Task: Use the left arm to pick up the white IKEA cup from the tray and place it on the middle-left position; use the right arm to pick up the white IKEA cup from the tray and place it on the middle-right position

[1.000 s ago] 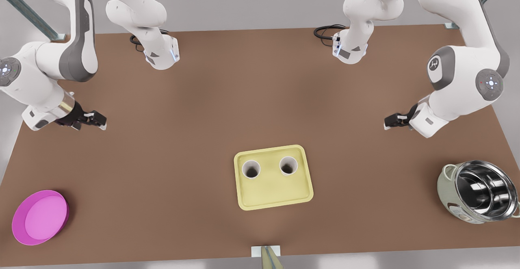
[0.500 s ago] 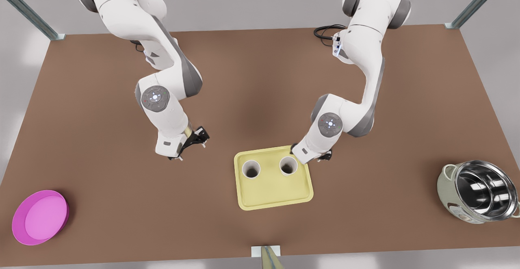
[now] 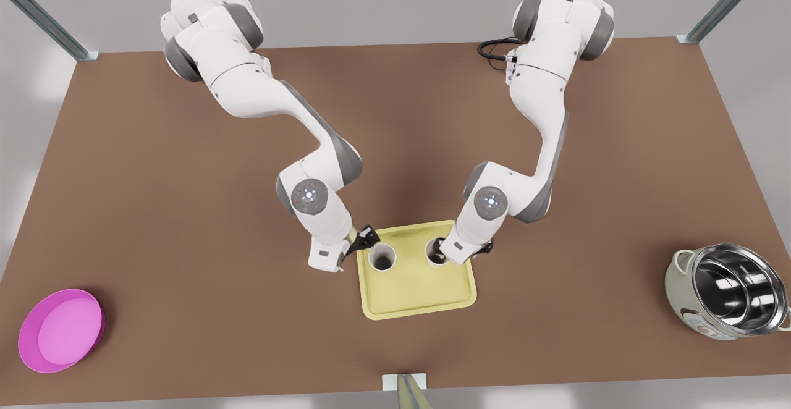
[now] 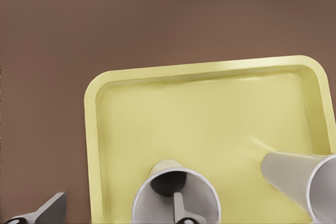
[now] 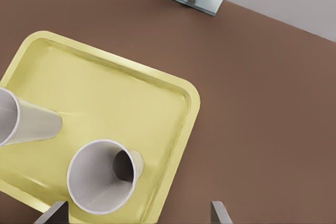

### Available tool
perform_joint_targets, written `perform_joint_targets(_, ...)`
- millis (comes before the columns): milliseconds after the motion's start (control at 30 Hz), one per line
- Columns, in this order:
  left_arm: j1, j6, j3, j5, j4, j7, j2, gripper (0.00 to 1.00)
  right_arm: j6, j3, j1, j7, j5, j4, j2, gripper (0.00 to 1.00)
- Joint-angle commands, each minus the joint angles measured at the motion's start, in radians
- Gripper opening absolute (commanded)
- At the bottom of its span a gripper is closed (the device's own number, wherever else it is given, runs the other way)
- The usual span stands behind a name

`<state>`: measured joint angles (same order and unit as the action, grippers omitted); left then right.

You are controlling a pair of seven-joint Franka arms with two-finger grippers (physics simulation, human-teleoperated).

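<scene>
We found the left pincer [image 3: 364, 239] at the tray's [image 3: 420, 288] edge on the front view's left, spread, with one finger [image 4: 178, 208] over the mouth of the nearer cup [image 3: 382, 257] and the other finger [image 4: 50, 209] outside the tray over the table [image 3: 185, 211]. The right pincer [image 3: 440, 249] was spread as well, its two fingertips [image 5: 52, 213] on either side of the second cup's [image 3: 436, 254] rim, not yet pinching it.

Both white cups stood upright in the tray, side by side in its far half, apart from each other; each looked empty, with only a dark shadowed bottom. The rest of the pale yellow tray lay bare. The tray sat near the table's middle, toward the near edge.

Each arm reached in from the far side of the table, elbow bent, forearm angled down toward its cup, so the two arms closed in on the tray from opposite sides.

Farther out, a pink bowl [image 3: 60, 330] sat empty at the near corner on the front view's left, and a steel pot [image 3: 729, 298] in a pale casing sat tilted on the front view's right.
</scene>
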<state>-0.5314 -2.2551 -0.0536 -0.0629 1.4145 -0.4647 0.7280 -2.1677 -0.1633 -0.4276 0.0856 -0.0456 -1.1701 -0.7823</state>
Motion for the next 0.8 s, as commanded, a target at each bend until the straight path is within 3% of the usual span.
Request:
perform_joint_targets(0,-0.001,-0.017,0.000,0.011,0.026,-0.089,-0.015,0.99,-0.095,-0.001,-0.008,0.220,0.001,0.004,-0.020,1.00)
perform_joint_targets(433,-0.030,-0.106,0.000,0.003,0.066,-0.103,0.024,0.98,-0.123,0.001,-0.039,0.264,-0.005,-0.046,-0.089,1.00)
perform_joint_targets(467,-0.035,-0.112,0.000,0.003,0.066,-0.112,0.028,0.94,-0.123,0.004,-0.036,0.263,-0.005,-0.046,-0.089,1.00)
perform_joint_targets(600,-0.035,-0.112,0.000,0.000,0.061,-0.127,0.030,0.52,-0.121,0.013,-0.036,0.263,-0.008,-0.048,-0.118,1.00)
perform_joint_targets(767,-0.036,-0.110,0.000,0.003,0.060,-0.138,0.027,0.21,-0.122,0.013,-0.060,0.266,-0.008,-0.072,-0.138,1.00)
